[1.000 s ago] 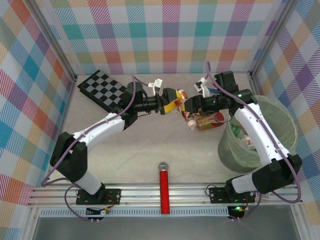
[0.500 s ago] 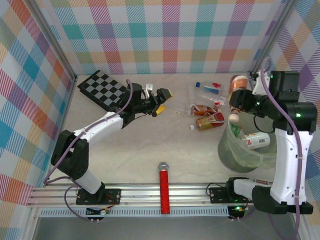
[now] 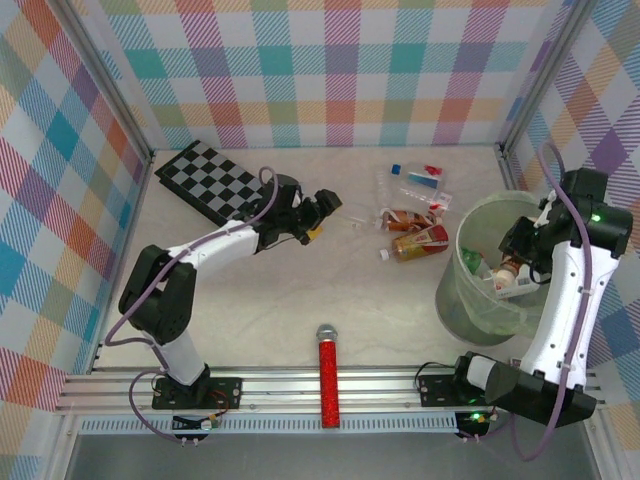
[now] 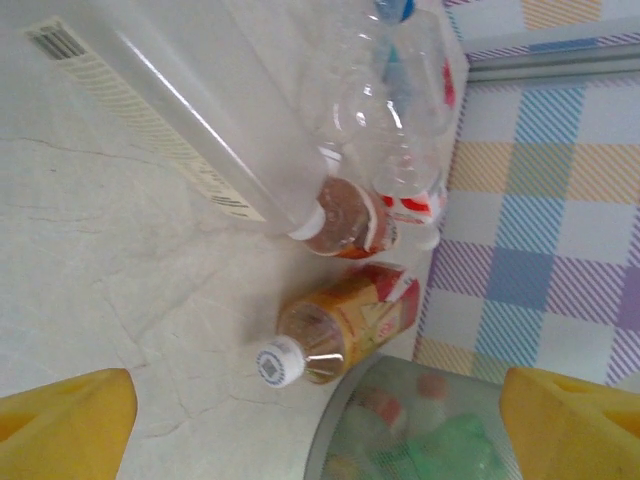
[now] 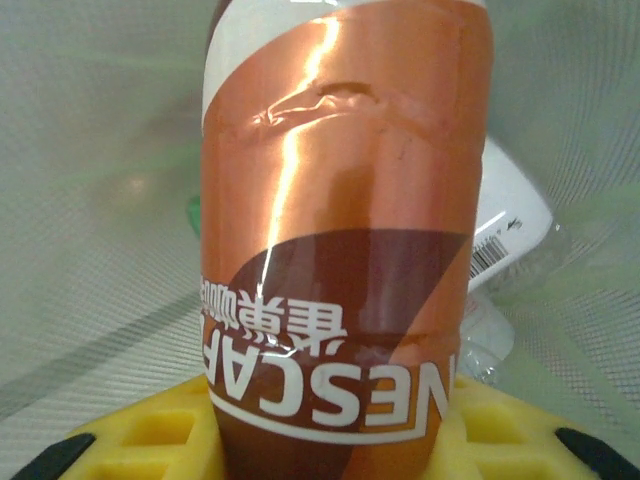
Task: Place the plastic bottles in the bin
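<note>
One Nescafe bottle [image 5: 335,250] is pinched tight in my right hand [image 5: 325,445]. That hand is down in the mouth of the bin [image 3: 480,203], so the bottle hangs right above the ones lying inside. From the wrist view its long axis sticks straight out from my pads [image 5: 150,435] toward the liner, with bin wall and some of the things in the bin around it. I'd say all that's needed there is to let go and it should just drop.

My left hand [image 3: 325,213] is spread wide with nothing in it, hovering over the counter [image 3: 280,300] just past the checkerboard [image 3: 205,180]. Roughly four bottles [image 3: 408,215] lie in a clump between that hand and the bin. Easiest grab looks like the orange bottle [image 4: 345,330]. It's on its side with the white cap pointing back toward my left hand and the body pointing at the bin, just beside the bin wall. Left arm is the free one and the nearer one, so I reckon it's the pick, closing across the body rather than along it.
</note>
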